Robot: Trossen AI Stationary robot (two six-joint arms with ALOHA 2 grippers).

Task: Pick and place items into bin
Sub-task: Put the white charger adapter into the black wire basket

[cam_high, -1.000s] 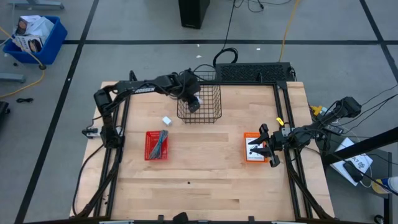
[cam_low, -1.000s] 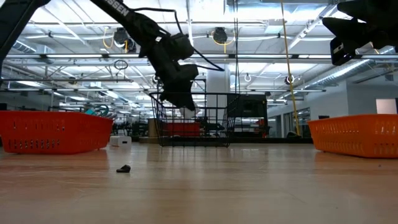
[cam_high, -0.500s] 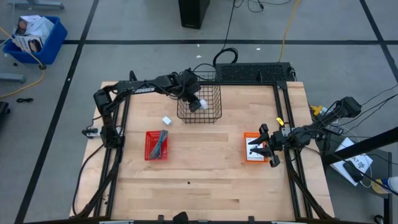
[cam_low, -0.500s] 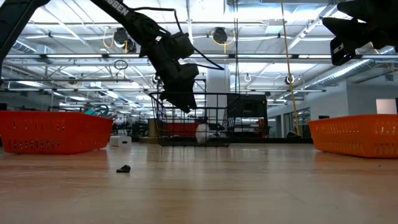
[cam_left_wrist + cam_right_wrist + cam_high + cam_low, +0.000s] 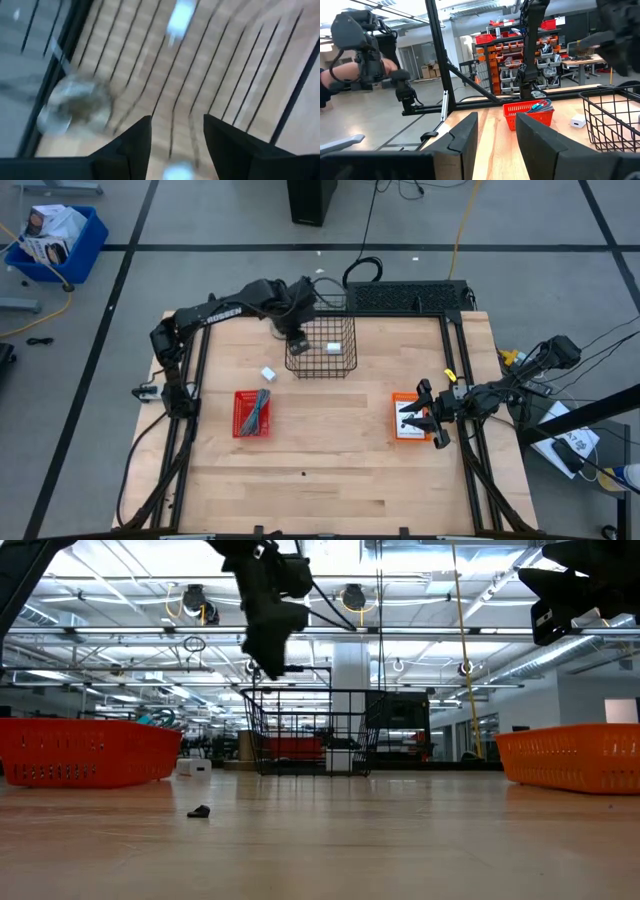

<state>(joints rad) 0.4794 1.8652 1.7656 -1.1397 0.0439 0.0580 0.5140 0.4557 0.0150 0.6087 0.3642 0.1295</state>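
Left tool point(image 5: 292, 333) open over wire bin point(image 5: 322, 346).
White block point(image 5: 335, 347) lies inside; right tool point(image 5: 420, 420), fingers apart, hangs above the orange tray point(image 5: 398, 402).

A black wire-mesh basket point(image 5: 321, 348) below the dark left tool point(image 5: 291, 336) holds a small white block point(image 5: 335, 347), on a pale striped wooden table point(image 5: 340, 460).

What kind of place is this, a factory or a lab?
Probably a robotics lab in a warehouse-like hall: a wooden table with two arms, exposed ceiling pipes overhead, and shelving of parts bins behind.
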